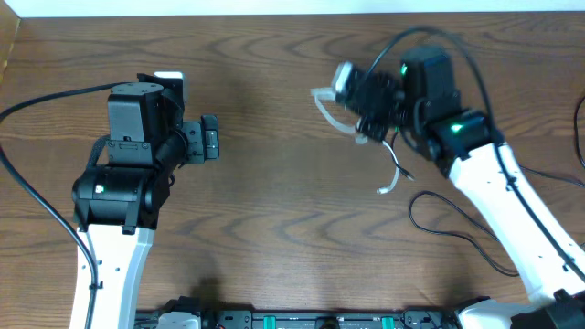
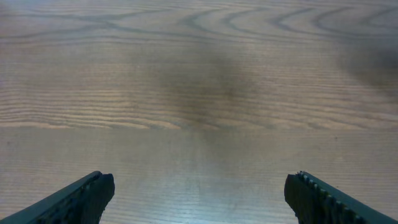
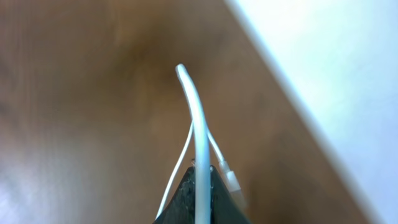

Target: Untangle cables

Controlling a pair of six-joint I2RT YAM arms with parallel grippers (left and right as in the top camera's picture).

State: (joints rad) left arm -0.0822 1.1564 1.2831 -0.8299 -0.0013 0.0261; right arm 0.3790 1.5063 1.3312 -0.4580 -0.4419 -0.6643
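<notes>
1. The brown wood-grain table point(image 1: 274, 219) shows bare board under the left gripper point(image 1: 209, 139). Its jaws stand wide apart, grasping nothing, well away from both cords.
2. The right gripper point(image 3: 199, 198) is clenched on the white cable point(image 3: 198, 124), which arches up out of the closed jaws. From overhead, a loop juts out on one side of the gripper and a loose tail hangs toward the table.
3. The black cable point(image 1: 457, 235) lies in a curve on the table beside the right arm. Whether it crosses the white tail cannot be told, because the arm hides that spot.
4. To do this step well, I would lift the white cord slowly and straight away from the black one, watching whether the black one drags.
5. If it drags, the free left gripper should pin the black cord down near the crossing.
6. Avoid jerking, since a snagged loop would likely tighten.
</notes>
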